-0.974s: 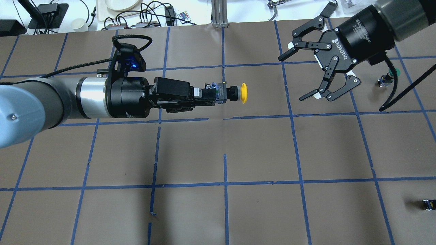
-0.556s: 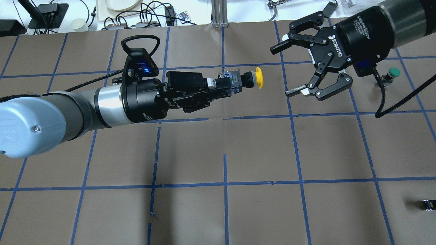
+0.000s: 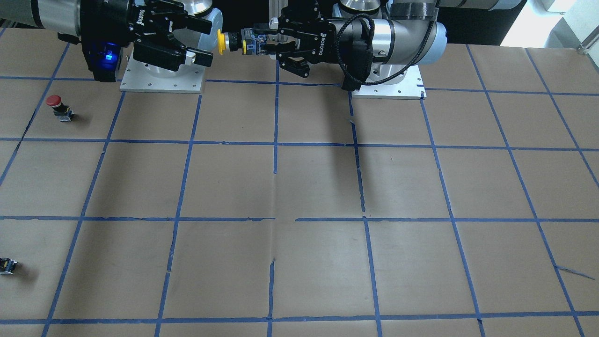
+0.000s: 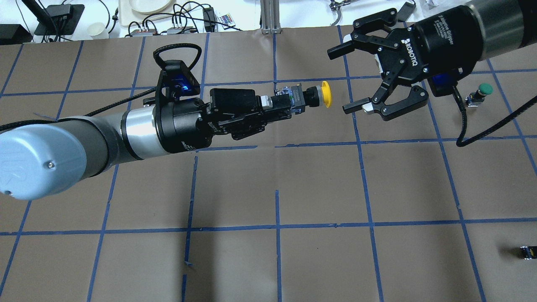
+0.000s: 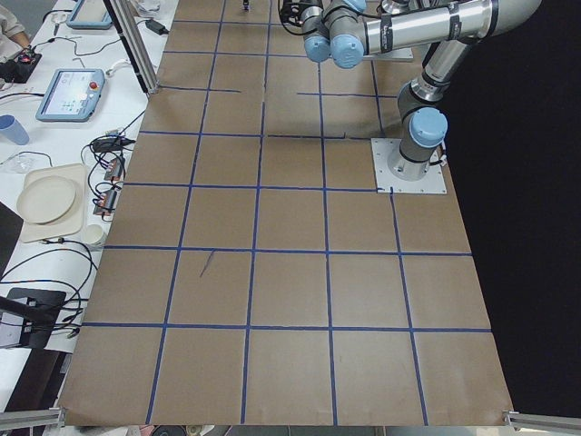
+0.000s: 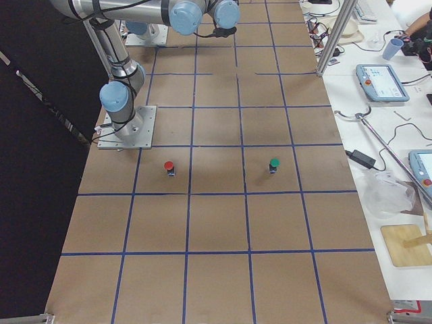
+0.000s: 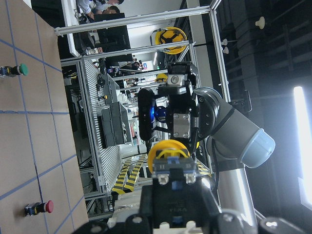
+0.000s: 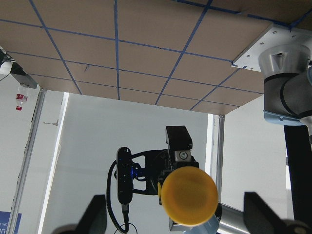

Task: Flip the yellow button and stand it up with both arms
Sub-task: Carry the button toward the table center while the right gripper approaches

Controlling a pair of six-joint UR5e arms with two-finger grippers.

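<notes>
My left gripper point(image 4: 286, 105) is shut on the black and grey body of the yellow button point(image 4: 325, 94) and holds it level in the air, cap pointing toward the right arm. My right gripper point(image 4: 340, 82) is open, its jaws spread wide just short of the cap, not touching it. In the front-facing view the cap point(image 3: 220, 41) sits between the right gripper point(image 3: 206, 42) and the left gripper point(image 3: 267, 45). The right wrist view looks straight at the yellow cap point(image 8: 189, 196). The left wrist view shows the button body with the cap point(image 7: 168, 148) beyond it.
A green-capped button point(image 4: 482, 90) stands on the table behind the right gripper. A red-capped button point(image 3: 55, 101) stands on the right arm's side. Its small black base shows at the top view's right edge. Blue tape lines grid the brown table point(image 4: 277, 188).
My left arm has carried the yellow button to the right and a little farther back. My right gripper has moved left toward it, still open. The gap between cap and right gripper has shrunk.
</notes>
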